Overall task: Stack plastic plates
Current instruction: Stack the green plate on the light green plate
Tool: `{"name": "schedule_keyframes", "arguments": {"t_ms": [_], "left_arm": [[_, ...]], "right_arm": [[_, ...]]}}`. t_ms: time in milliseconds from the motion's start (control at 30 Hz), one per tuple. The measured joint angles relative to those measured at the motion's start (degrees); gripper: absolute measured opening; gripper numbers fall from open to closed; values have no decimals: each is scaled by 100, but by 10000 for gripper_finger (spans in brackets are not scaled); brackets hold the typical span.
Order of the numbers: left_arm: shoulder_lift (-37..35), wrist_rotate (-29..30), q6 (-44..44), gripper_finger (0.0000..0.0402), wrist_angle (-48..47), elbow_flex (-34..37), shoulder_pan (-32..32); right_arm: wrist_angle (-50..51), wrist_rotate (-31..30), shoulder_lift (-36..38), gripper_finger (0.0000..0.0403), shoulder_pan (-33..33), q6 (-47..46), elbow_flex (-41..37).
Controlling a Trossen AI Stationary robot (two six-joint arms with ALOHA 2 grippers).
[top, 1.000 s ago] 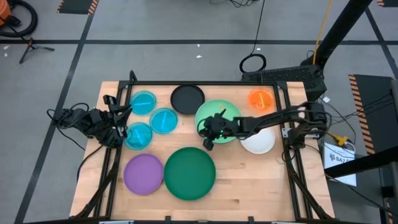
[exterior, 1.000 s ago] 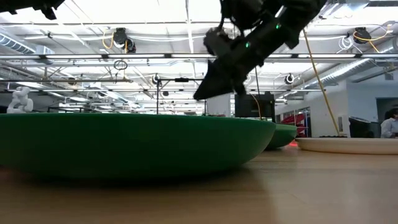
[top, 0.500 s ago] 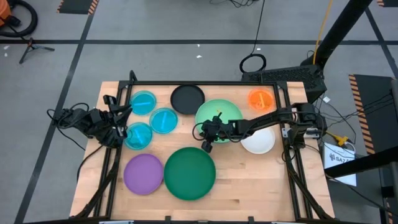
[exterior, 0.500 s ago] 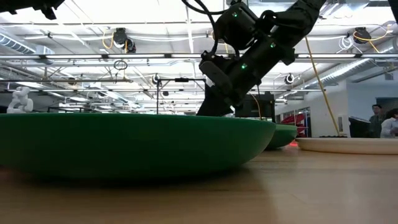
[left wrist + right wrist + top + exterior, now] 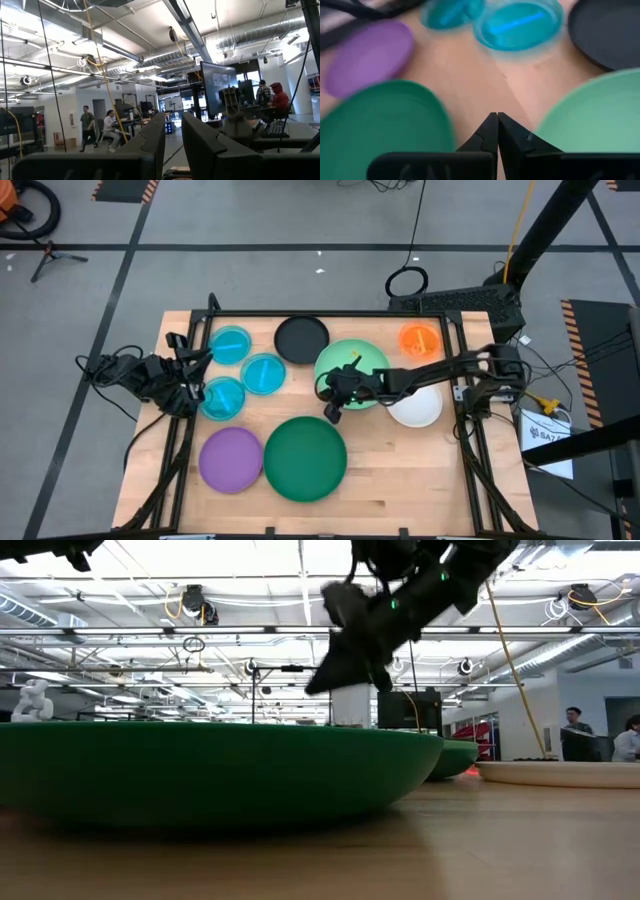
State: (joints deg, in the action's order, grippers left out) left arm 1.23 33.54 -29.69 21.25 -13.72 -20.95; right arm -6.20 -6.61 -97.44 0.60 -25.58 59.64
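No stacking done: plastic plates (image 5: 305, 457) all single across table centre of frame, right gripper (image 5: 331, 409) pressed together empty by light green plate (image 5: 352, 361), left gripper (image 5: 196, 392) slightly apart, parked left.

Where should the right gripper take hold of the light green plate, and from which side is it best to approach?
Probably at the rim. The light green plate lies flat on the table, so only its raised edge gives the fingers something to pinch. Its edge facing the dark green plate looks free, with bare wood beside it. The right gripper, shut and empty, hangs just above that edge, so coming down from above there seems simplest.
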Motion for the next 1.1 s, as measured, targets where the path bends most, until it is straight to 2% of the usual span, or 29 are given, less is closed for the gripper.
{"name": "schedule_keyframes", "arguments": {"t_ms": [300,533,833,967,1100], "left_arm": [[0,0,7,72,1,0,-1],[0,0,16,72,1,0,-2],[-1,0,115,72,-2,0,0],[-1,0,119,72,-6,0,0],[-2,0,120,72,-6,0,-2]], "right_arm": [[1235,1113,144,0,257,-1194,1226],[2464,1136,60,0,617,-2112,2237],[4648,1441,42,0,1014,-4699,2328],[5607,1420,42,0,1234,-5283,2328],[5707,1067,-58,0,1388,-5513,2328]]}}
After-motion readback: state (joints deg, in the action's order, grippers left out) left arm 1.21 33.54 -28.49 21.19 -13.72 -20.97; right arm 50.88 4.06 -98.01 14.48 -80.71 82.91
